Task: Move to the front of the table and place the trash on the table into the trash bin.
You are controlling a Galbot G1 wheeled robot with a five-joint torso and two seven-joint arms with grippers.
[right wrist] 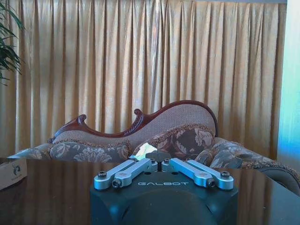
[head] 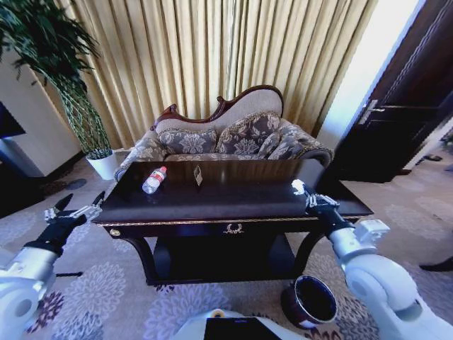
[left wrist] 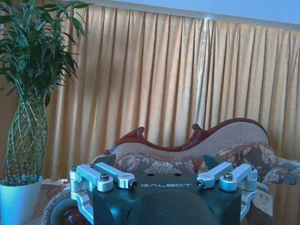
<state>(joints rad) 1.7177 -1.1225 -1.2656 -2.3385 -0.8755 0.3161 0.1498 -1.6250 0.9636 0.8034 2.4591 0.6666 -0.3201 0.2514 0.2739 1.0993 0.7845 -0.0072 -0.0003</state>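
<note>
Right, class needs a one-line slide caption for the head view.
Robot faces the table with bottle on top; right gripper shut on paper wad, left gripper open, trash bin below.

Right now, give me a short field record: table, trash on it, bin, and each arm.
table: large dark glossy wooden console table, directly ahead
trash: clear plastic bottle with red cap lying left of centre on the top; small wrapper mid-table; crumpled white paper wad near the right edge
bin: small round dark brown bucket on the carpet, front right of the table
left gripper: off the table's left end, jaws open, holding nothing
right gripper: at the right edge beside the paper wad, jaws closed around it
</note>
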